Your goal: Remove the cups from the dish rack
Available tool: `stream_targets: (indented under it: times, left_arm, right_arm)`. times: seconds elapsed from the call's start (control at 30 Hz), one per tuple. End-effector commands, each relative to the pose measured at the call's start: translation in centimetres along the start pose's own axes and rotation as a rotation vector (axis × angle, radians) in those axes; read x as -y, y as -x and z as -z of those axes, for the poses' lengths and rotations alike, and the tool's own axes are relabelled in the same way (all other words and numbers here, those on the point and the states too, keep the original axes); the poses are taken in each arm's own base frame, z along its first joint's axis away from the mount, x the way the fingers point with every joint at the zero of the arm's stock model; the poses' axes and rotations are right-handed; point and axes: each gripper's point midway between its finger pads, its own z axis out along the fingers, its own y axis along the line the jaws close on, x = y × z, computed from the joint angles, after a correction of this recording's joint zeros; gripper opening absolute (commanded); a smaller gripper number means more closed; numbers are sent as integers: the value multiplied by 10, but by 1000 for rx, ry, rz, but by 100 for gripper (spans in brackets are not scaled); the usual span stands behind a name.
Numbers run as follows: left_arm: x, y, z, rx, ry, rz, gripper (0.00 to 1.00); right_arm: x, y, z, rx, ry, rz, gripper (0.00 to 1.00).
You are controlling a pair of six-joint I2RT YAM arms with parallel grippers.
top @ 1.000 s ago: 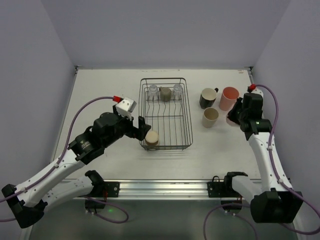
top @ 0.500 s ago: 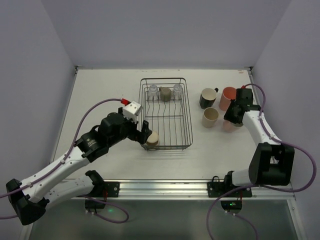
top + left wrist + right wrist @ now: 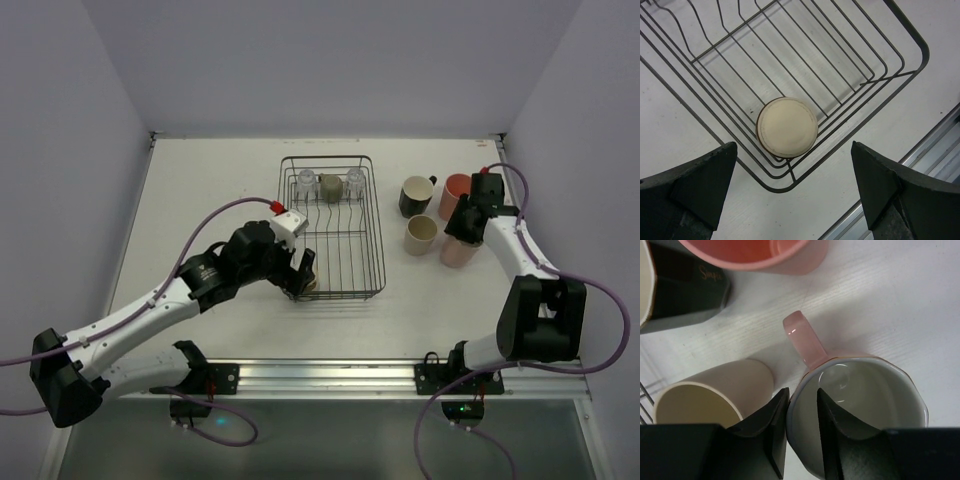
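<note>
The black wire dish rack [image 3: 380,250] holds an upturned beige cup [image 3: 787,126] in its near-left corner [image 3: 920,60]. At its far end stand two clear glasses [image 3: 306,183] [image 3: 355,181] and a grey-brown cup [image 3: 330,186]. My left gripper [image 3: 300,274] hangs wide open above the beige cup [image 3: 794,147]. On the table to the right, my right gripper [image 3: 462,232] straddles the rim of a pink mug [image 3: 875,390]. One finger is outside and one inside, with a gap at the inner wall [image 3: 802,395]. The mug rests on the table [image 3: 458,252].
Around the pink mug stand a beige cup [image 3: 421,234] [image 3: 715,390], a black mug [image 3: 414,196] [image 3: 685,290] and a pink tumbler [image 3: 458,192] [image 3: 755,252], all close together. The metal rail [image 3: 330,375] runs along the near edge.
My left gripper has moved right, over the rack's near-left corner and the beige cup. My right gripper has shifted left, and its jaws have loosened round the pink mug's rim.
</note>
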Motion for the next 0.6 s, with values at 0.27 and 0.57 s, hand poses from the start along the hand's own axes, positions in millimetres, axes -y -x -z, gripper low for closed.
stream_targets:
  times: [0.27,0.57]
  left_arm:
    - [13,14,-12,-36,107,-56,100]
    - [1,-11,-36,-116,196,-33,100]
  right_arm:
    - [-23,37,39,185,136,-36,62]
    - [-42,54,106,362,303,-47,76]
